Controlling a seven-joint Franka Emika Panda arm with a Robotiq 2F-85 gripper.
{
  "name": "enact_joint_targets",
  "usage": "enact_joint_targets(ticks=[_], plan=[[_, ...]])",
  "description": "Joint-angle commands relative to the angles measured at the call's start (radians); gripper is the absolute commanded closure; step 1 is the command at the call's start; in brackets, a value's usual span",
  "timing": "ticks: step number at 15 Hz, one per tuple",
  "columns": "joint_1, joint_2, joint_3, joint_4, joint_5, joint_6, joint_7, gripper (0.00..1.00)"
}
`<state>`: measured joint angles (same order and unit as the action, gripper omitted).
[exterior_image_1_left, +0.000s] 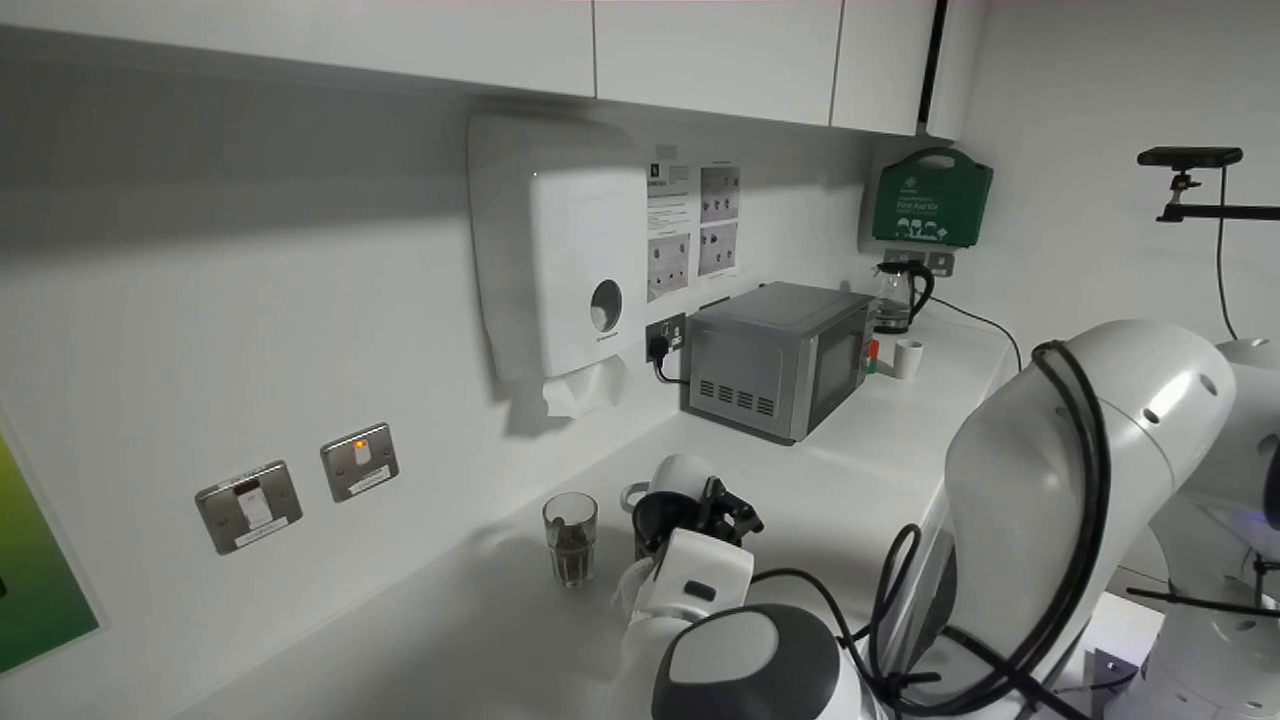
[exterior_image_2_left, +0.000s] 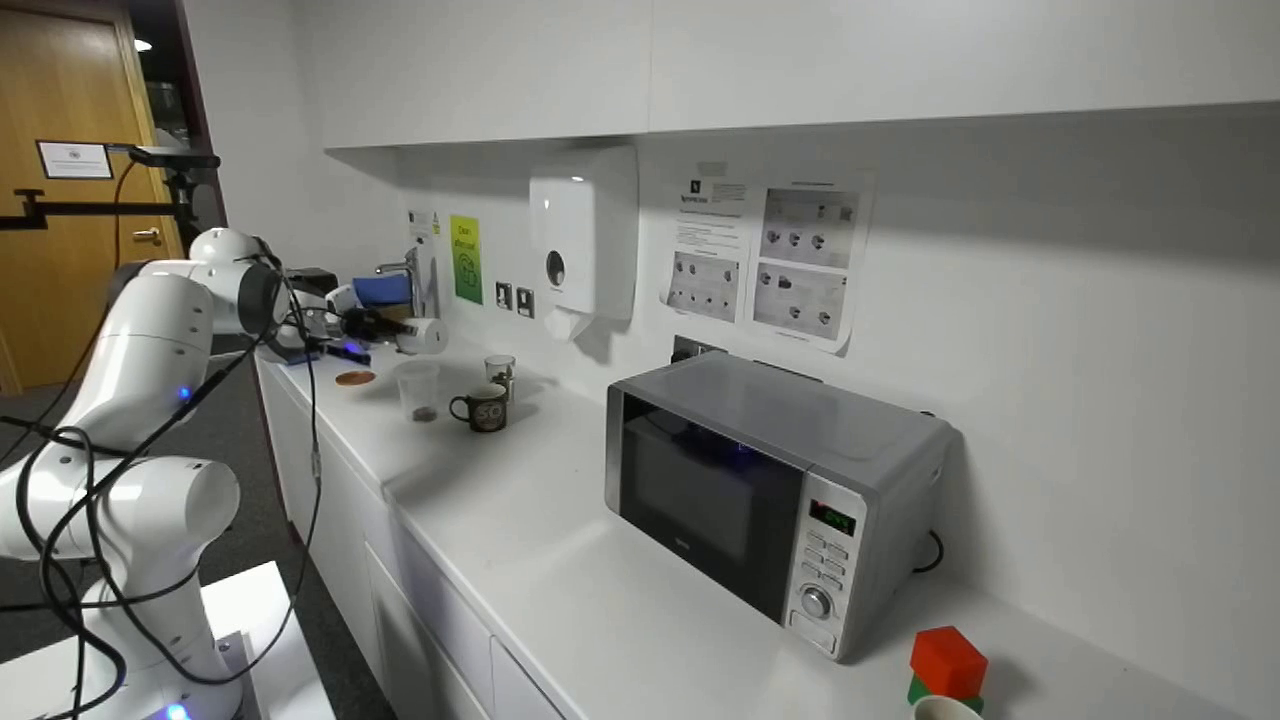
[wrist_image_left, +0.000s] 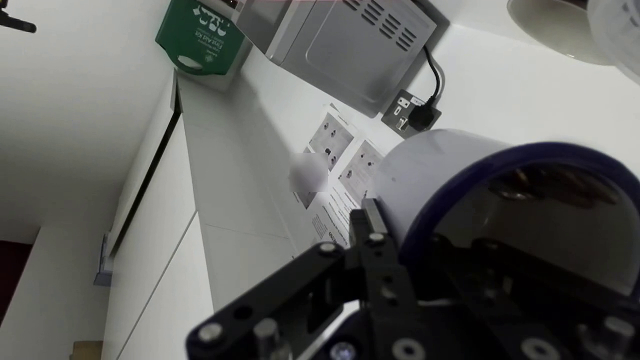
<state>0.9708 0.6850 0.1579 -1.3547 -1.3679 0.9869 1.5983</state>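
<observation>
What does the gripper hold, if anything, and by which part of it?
A white mug, held by its wall at the dark blue rim, one finger outside, the other apparently inside.

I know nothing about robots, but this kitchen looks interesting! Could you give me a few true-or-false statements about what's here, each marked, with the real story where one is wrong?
1. The claw grips a white mug with a dark blue rim. True.
2. That mug stands upright. False: it is tilted over on its side.
3. A microwave stands on the white counter. True.
4. Its door hangs wide open. False: it is shut.
5. A red block sits above a green piece. True.
</observation>
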Motion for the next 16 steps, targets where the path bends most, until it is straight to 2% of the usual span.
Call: enact_joint_targets(ticks=[1, 16], plan=[[0.010, 0.016, -0.007, 0.034, -0.049, -0.053, -0.042, 0.98], [0.011, 0.043, -0.013, 0.039, -0.116, -0.102, -0.038, 0.98]])
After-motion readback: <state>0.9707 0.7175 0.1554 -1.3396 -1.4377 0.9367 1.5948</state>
